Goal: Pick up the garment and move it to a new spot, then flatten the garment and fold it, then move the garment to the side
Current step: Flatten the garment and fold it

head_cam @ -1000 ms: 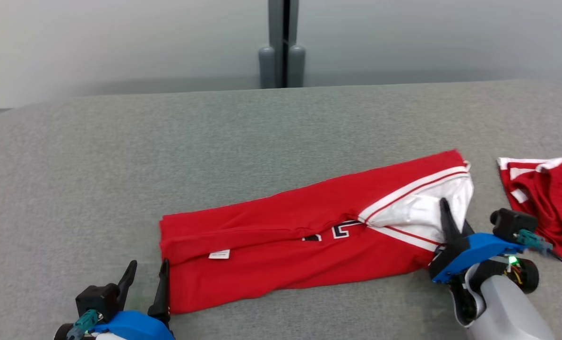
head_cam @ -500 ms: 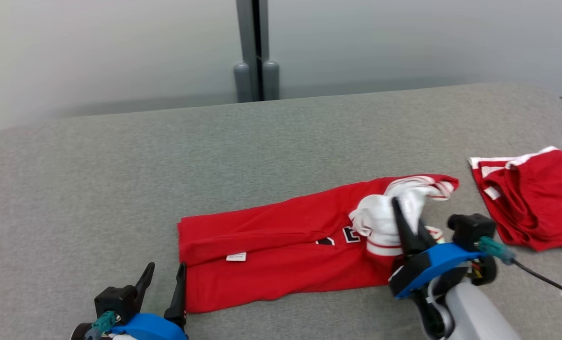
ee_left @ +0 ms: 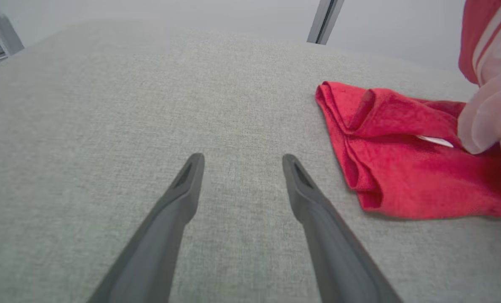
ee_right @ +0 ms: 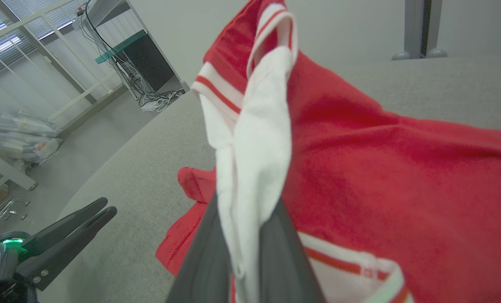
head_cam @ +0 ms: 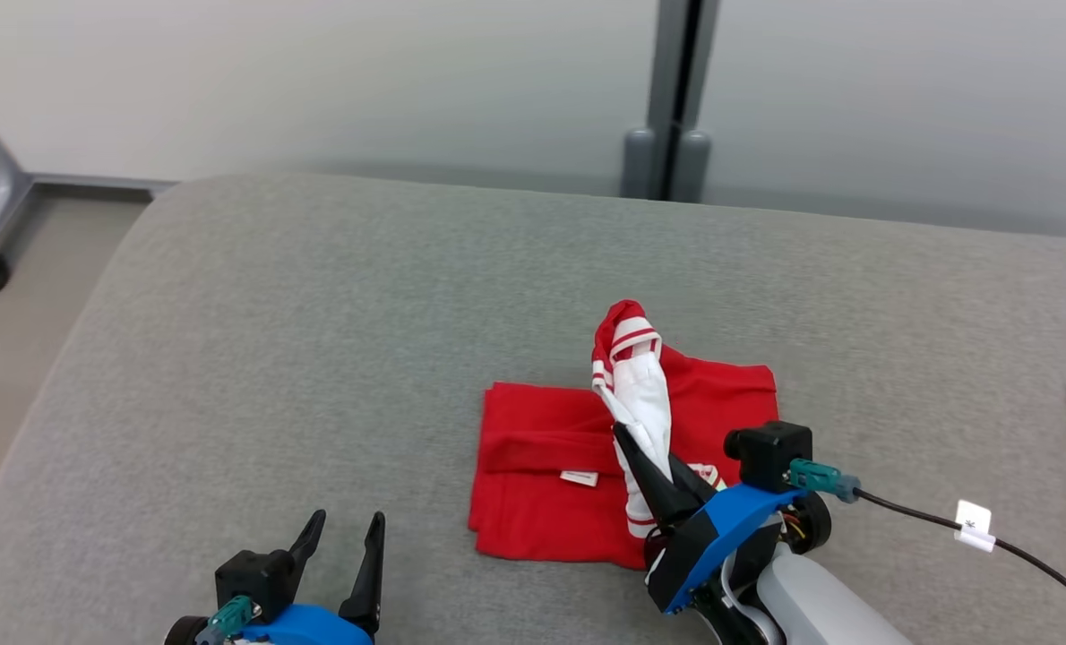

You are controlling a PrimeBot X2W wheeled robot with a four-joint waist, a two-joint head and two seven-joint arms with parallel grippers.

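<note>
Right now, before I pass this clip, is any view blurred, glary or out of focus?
Head view: sharp, evenly lit, faint shadow under the garment. Left wrist view: the raised white fold at the right edge is blurred. Right wrist view: cloth pinched in the right tool is soft, blinds upper left are bright.

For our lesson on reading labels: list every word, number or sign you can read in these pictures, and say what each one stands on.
No text here is legible.
White label on the red jersey: print too small to read.
White tag on the black cable: one dark mark, too blurred to read.
</note>
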